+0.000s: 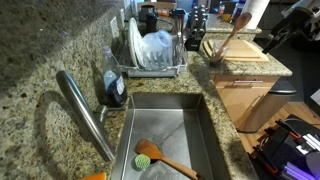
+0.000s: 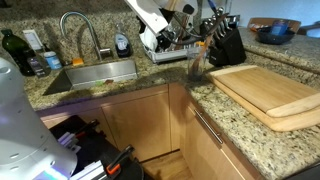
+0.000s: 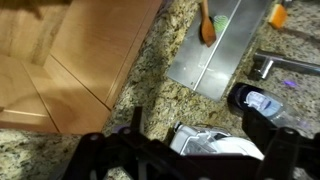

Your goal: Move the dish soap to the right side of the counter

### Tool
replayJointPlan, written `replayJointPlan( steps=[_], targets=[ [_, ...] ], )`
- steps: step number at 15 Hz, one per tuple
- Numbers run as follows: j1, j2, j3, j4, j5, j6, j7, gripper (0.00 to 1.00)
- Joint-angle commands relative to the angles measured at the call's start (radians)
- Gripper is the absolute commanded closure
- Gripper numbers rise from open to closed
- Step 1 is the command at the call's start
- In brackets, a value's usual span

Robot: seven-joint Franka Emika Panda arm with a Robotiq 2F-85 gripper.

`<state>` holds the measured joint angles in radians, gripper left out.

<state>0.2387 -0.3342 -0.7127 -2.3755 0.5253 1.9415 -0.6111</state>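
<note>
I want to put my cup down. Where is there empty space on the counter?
Bare counter lies between the sink and the cutting board, and in front of the board. The back is crowded: dish soap, dish rack, knife block.

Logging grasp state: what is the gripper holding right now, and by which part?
Nothing. The gripper is open, with empty space between its fingers; the dish soap stands apart by the sink.
</note>
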Motion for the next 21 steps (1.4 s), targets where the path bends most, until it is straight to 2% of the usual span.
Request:
replayJointPlan(
  steps=[1,2,3,4,5,6,8,10,12,15,18,19,21],
  targets=[
    [0.067,0.241,-0.166,0.068,0.182,-0.144,-0.143,0.00],
    [0.067,0.280,-0.147,0.033,0.227,-0.091,-0.092,0.00],
    [-0.033,0.329,-0.030,0.015,0.310,-0.164,-0.133,0.00],
    [-0.048,0.332,0.034,-0.013,0.335,-0.154,-0.078,0.00],
    [-0.134,0.269,0.054,0.005,0.279,-0.149,-0.110,0.00],
    [-0.148,0.304,0.112,-0.008,0.307,-0.145,-0.102,0.00],
    [-0.152,0.348,0.168,-0.011,0.325,-0.138,-0.088,0.00],
    [-0.196,0.300,0.255,-0.026,0.252,-0.216,-0.047,0.00],
    [-0.232,0.257,0.358,-0.061,0.262,-0.262,0.146,0.00],
    [-0.240,0.178,0.480,-0.138,0.343,-0.192,0.393,0.00],
    [-0.235,0.106,0.566,-0.195,0.514,-0.172,0.553,0.00],
    [-0.252,0.185,0.564,-0.120,0.445,-0.221,0.482,0.00],
    [-0.249,0.145,0.593,-0.149,0.491,-0.206,0.537,0.00]
  ],
)
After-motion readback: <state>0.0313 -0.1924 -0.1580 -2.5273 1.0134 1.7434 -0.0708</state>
